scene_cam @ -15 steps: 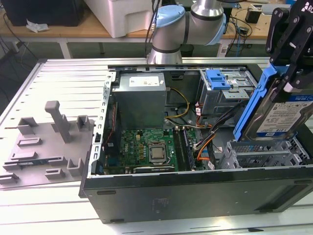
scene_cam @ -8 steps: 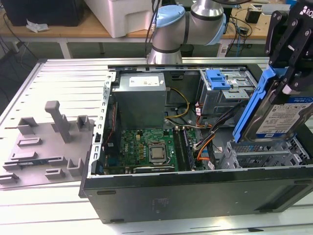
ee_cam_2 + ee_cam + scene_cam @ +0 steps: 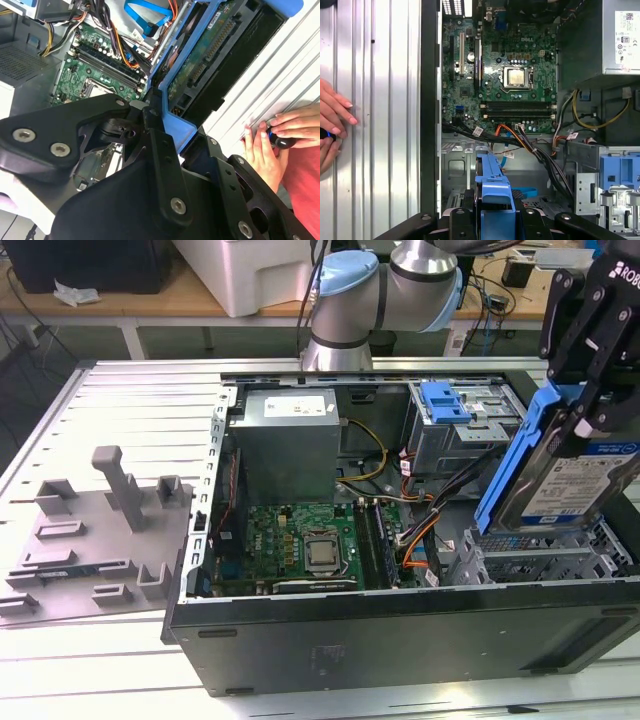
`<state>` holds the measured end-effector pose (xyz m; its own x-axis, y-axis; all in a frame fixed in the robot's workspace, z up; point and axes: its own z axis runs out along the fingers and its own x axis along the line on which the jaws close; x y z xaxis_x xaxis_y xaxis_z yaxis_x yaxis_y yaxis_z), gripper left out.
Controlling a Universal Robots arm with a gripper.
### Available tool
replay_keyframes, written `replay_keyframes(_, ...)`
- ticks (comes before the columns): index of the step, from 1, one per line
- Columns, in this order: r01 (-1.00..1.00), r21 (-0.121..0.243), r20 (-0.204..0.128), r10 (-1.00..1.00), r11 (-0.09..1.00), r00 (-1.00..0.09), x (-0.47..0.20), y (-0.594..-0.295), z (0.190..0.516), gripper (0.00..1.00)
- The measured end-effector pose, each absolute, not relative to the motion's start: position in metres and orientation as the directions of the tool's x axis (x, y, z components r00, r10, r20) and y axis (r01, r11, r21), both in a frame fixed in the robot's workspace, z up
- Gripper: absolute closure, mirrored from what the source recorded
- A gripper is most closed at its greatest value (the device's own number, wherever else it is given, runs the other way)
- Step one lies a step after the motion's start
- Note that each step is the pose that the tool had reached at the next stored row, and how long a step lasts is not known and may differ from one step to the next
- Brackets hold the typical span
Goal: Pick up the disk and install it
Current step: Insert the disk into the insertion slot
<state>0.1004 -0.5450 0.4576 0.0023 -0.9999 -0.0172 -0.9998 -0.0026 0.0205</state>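
Observation:
The disk [image 3: 572,483], a silver drive with a white-and-blue label in a blue plastic frame [image 3: 512,462], hangs steeply tilted over the exterior view's right end of the open computer case. My gripper [image 3: 583,405] is shut on its upper end. Just below the disk lies an empty metal drive bay [image 3: 545,558]. In the second wrist view the disk's green circuit-board underside [image 3: 199,61] faces the camera, and black fingers [image 3: 161,146] clamp the blue frame [image 3: 176,129]. In the first wrist view the frame's blue edge [image 3: 495,192] sits over the bay floor [image 3: 457,167].
Inside the case are a grey power-supply box [image 3: 285,440], a green motherboard [image 3: 305,540], loose cables [image 3: 420,530] and a silver drive cage with a blue latch [image 3: 445,403]. A grey fixture [image 3: 100,530] stands outside on the exterior view's left. A person's hands [image 3: 270,145] [image 3: 332,120] rest on the ribbed table beside the case.

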Motion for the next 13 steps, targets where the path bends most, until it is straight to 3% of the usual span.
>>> replay_keyframes(13, -1.0, 0.02, -0.017, -1.0, -0.003, 0.002, 0.1008, -0.545, 0.4534, 0.63)
